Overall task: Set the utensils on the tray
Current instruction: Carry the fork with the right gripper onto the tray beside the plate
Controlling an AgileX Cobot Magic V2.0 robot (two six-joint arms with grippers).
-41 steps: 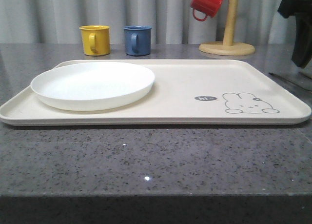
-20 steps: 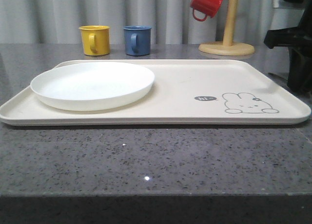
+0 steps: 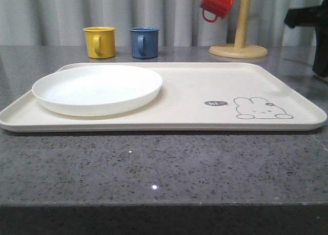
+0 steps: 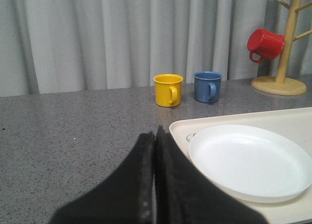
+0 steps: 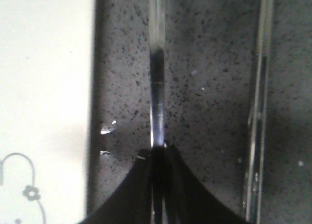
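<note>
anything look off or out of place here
Nothing looks spilled or damaged. The white plate lies flat on the tray, mugs upright behind. Two slim metal utensils lie on the countertop beside the tray, one pinched in the right gripper.

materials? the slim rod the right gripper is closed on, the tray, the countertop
Rod: looks like polished metal, with mirror-like highlights along its thin shaft. The right gripper is pinching it.
Tray: matte cream, likely plastic or melamine, with an even dull surface and a printed rabbit.
Countertop: speckled grey stone or quartz composite, semi-gloss, with glints.
</note>
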